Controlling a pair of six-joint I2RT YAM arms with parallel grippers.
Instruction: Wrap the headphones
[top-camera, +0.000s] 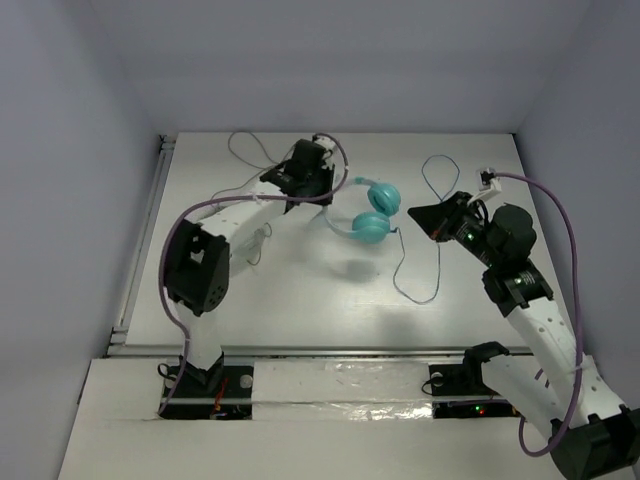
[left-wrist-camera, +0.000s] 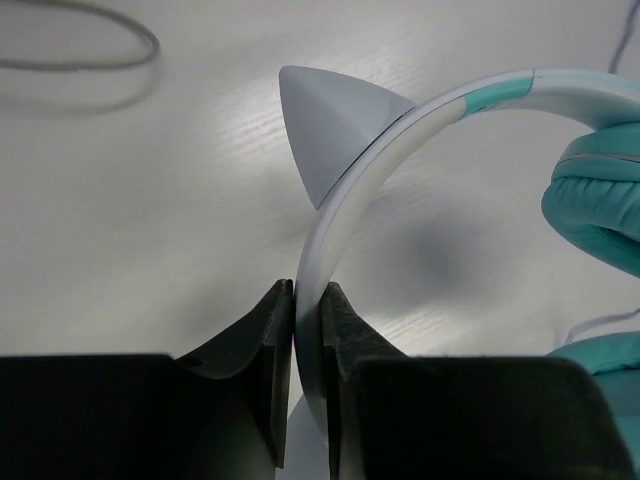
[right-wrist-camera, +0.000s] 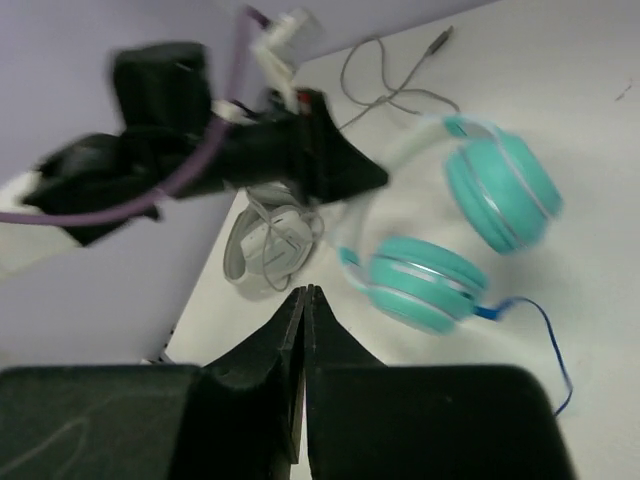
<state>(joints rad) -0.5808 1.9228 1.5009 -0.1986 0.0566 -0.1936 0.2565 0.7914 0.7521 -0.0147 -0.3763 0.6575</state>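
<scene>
- The headphones (top-camera: 372, 212) are sitting over the table (top-camera: 300, 310), between the two grippers. I cannot tell whether they are touching it.
- The left gripper (left-wrist-camera: 307, 300) is pinching the white headband (left-wrist-camera: 420, 120) of the headphones. Its fingers are set narrow, pressing on both faces of the band, at the left side of the headphones.
- A grey pointed ear piece (left-wrist-camera: 330, 130) is standing on the headband, just beyond the pinch.
- The two teal ear cups (right-wrist-camera: 455, 235) are hanging close together at the right end of the headphones.
- The right gripper (right-wrist-camera: 303, 305) is hovering just right of the headphones. Its jaws are pressing together, with nothing between them.
- The thin blue cable (top-camera: 420, 295) is leaving the nearer ear cup and looping on the right side of the headphones.
- A white coiled item (right-wrist-camera: 268, 248) is lying left of the headphones, apart from them.
- A thin grey cable (top-camera: 250, 150) is lying farther left of the headphones.
</scene>
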